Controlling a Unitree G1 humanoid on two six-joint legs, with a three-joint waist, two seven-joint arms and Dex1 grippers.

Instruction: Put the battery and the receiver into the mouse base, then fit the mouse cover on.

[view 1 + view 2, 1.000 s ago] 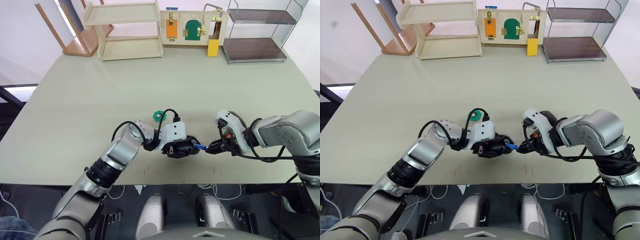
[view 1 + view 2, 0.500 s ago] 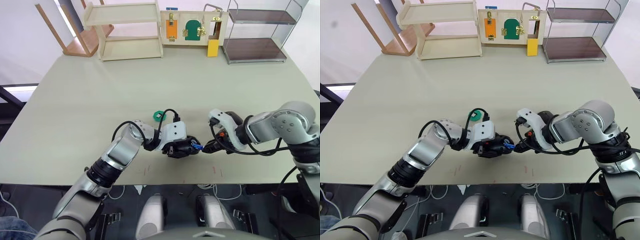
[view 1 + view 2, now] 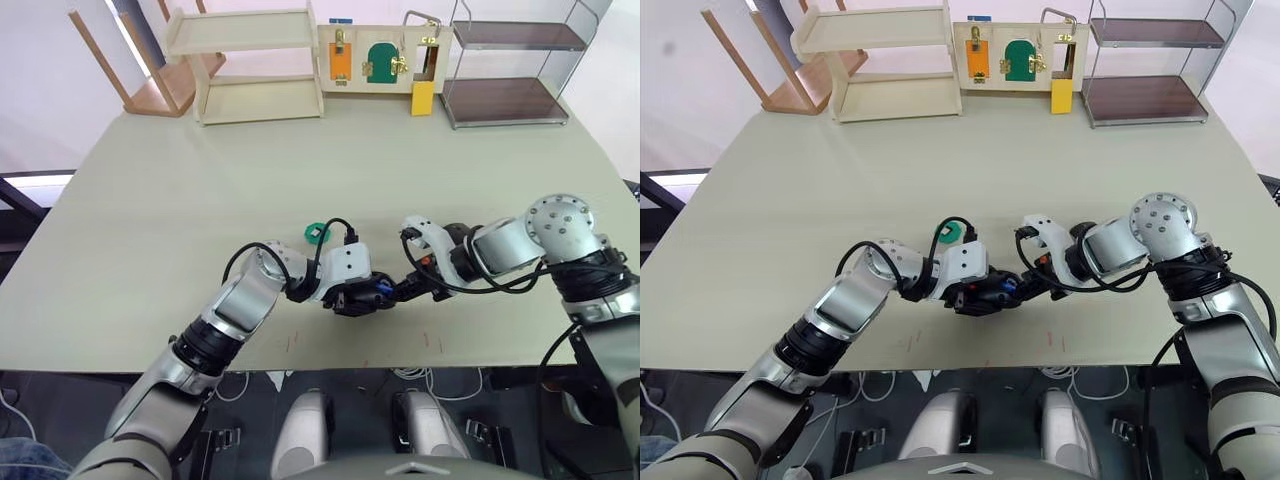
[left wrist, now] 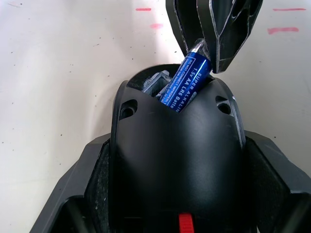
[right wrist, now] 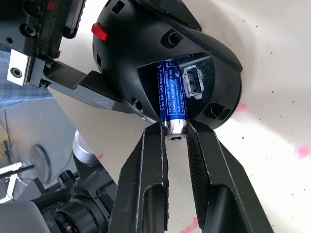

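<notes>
Green disc (image 3: 317, 232) on table (image 3: 150, 200) just behind arms, left gripper (image 4: 175, 194) clamped round mouse base (image 4: 175, 160), right gripper (image 5: 175, 138) pinching battery (image 5: 171, 99) tilted into base hollow, receiver (image 5: 191, 83) beside it.

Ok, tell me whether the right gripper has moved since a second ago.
Yes. The right gripper has moved toward the robot's left, closing on the mouse base held by the left gripper, pushing the battery into it.

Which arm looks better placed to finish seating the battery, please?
The right: its claw grips the small blue cylindrical battery by its silver end, tilted half into the black oval mouse base, which the left claw holds.
</notes>
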